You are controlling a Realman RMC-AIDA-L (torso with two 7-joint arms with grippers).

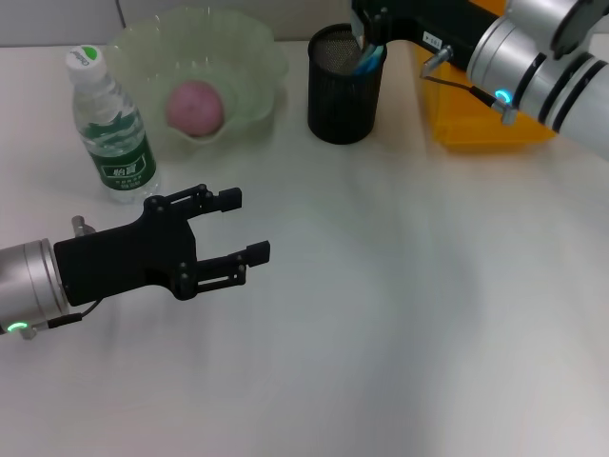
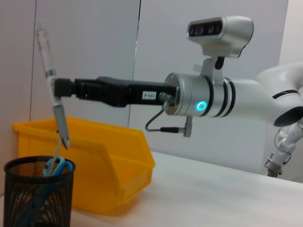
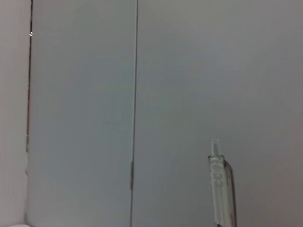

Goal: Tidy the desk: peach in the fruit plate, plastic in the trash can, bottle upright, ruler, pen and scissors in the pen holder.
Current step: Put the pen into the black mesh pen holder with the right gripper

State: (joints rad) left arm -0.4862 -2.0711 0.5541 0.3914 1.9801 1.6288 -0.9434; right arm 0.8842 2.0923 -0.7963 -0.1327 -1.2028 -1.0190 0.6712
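My right gripper [image 1: 366,30] is shut on a clear pen [image 2: 53,90] and holds it upright, tip just above the black mesh pen holder [image 1: 344,86]. The pen also shows in the right wrist view [image 3: 220,184]. Blue scissors handles [image 2: 57,167] stick out of the holder [image 2: 38,194]. The peach [image 1: 195,107] lies in the pale green fruit plate [image 1: 257,48]. The water bottle [image 1: 109,129] stands upright left of the plate. My left gripper [image 1: 245,226] is open and empty, low over the table near the bottle. Plastic is in view.
A yellow bin [image 1: 485,129] stands right of the pen holder, under my right arm; it also shows in the left wrist view [image 2: 99,161]. The white table [image 1: 400,314] stretches in front of me and to the right.
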